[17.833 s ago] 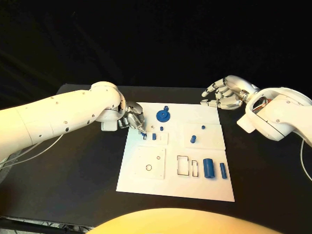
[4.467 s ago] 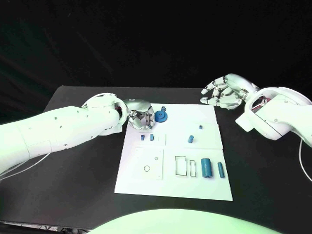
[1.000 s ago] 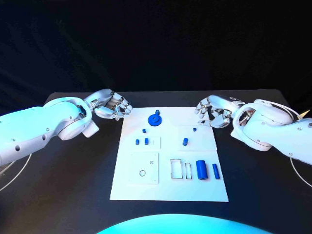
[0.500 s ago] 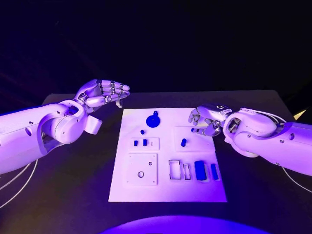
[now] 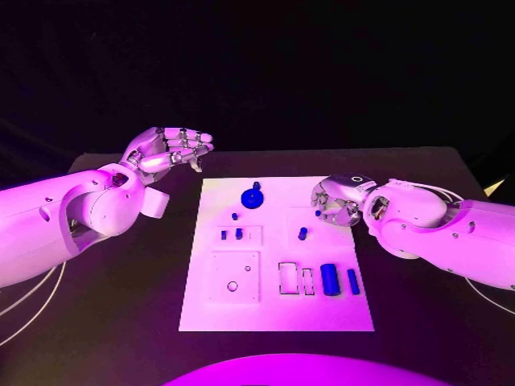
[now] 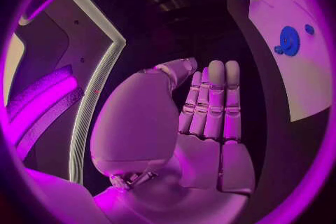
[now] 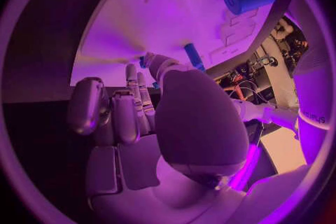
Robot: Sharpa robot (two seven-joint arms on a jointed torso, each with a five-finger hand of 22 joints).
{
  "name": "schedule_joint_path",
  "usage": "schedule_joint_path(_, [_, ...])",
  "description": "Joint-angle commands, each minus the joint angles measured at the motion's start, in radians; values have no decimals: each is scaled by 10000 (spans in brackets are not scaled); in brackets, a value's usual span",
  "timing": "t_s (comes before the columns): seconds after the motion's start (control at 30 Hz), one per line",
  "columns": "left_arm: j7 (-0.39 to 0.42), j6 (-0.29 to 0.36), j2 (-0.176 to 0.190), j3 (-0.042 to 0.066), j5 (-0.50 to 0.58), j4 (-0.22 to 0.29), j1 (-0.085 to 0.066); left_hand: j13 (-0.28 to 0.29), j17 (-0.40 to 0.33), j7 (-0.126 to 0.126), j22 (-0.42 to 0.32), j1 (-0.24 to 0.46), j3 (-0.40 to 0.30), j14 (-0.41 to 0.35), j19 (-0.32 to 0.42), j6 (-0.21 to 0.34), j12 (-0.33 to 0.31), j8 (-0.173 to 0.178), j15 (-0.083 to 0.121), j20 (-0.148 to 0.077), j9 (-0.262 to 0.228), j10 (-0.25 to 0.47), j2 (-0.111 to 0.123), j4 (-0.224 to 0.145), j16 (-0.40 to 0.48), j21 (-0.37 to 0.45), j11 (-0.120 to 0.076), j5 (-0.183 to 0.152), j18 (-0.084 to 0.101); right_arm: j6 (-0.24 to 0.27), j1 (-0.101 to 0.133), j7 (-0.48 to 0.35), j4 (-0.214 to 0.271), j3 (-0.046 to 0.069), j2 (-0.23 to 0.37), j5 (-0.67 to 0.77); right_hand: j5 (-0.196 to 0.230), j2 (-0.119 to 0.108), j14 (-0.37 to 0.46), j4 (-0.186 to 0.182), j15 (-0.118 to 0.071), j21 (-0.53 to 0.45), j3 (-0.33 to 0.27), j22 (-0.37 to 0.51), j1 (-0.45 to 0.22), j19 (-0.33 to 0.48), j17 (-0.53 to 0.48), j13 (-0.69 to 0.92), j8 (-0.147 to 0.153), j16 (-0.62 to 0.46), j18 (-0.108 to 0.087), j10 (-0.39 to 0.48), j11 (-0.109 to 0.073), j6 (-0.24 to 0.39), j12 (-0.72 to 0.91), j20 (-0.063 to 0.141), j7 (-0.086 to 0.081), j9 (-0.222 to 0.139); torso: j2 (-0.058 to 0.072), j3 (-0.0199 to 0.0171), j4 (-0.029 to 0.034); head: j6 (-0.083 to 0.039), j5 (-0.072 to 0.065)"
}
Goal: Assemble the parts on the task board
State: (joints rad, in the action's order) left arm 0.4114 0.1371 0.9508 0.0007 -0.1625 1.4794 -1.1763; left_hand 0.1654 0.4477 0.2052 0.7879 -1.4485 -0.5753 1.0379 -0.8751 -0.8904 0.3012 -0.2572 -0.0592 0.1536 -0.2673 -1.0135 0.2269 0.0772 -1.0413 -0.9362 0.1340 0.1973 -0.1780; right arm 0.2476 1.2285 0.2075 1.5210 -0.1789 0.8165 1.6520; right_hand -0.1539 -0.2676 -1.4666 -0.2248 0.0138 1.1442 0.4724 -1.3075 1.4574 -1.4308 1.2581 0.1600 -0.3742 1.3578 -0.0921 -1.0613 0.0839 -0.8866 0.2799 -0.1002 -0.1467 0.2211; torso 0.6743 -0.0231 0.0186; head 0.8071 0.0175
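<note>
Small part [image 5: 318, 213] seemingly at right hand [image 5: 334, 203]

Lit in magenta throughout, brightest on the task board [image 5: 269, 310] and along both white arms. Beyond the table [image 5: 130, 265], near-black, nothing made out. In the right wrist view, a soft shadow on the board under the right hand [image 5: 336, 201], perhaps the hand's own, with glare on its rounded back. Gentler sheen along the fingers of the left hand [image 6: 203, 117]. Straight board edges bent into curves toward both circles' rims, then swallowed by the dark frame.
</note>
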Motion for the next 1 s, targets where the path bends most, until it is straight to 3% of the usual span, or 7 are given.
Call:
schedule_joint_path(0.03, [208, -7, -20, 7, 191, 42, -5, 6, -16, -11, -12, -5, 26, -5, 13, -36, 49, -51, 38, -32, -2, -23, -124, -37, 49, 64, -1, 41, -69, -348, -36, 99, -41, 0, -60, 271, 519, 120, -399, 65, -74, 112, 245, -1358, -2, -101, -9, -107, -58, 42, 178, -194, -29, -148, -116, 47, 27, 15, 1, -15, 8, 21, -5])
schedule_joint_path(0.3, [152, -31, -14, 8, 113, 34, -6, 3, -22, 4, -15, -2, 33, -8, 11, -6, 53, -42, 33, -33, 6, 13, -132, -49, 59, 69, 10, 37, -67, -491, -135, 107, -87, 0, -147, 249, 509, 322, -427, 323, -208, 758, 729, -1610, -12, -331, 8, -190, -270, 88, 288, -841, -181, -716, -137, 144, 164, 179, 3, -17, -2, 71, 37])
schedule_joint_path(0.63, [85, -46, -23, 8, 6, 7, -8, -1, -27, 17, -21, 11, 45, -12, 13, 23, 56, -34, 24, -30, 13, 48, -134, -56, 68, 78, 22, 28, -64, -604, -224, 192, -134, 0, -267, 225, 585, 348, -422, 385, -242, 1021, 812, -1711, -169, -419, -60, -219, -293, 62, 334, -1004, -209, -820, -227, 179, 182, 246, -3, -21, 9, 128, 59])
schedule_joint_path(1.0, [47, -34, -25, 8, -94, 19, -8, -5, -39, 29, -27, -7, 47, -30, 16, 56, 65, -26, 18, -28, 22, 93, -142, -92, 90, 89, 33, 25, -63, -960, -293, 474, -115, -1, -347, 657, 358, 747, -398, 1079, -398, 1432, 1205, -1898, -51, -541, -218, -257, -538, 3, 403, -1711, -382, -1406, -548, 309, 325, 558, -9, -19, -4, 175, -8])
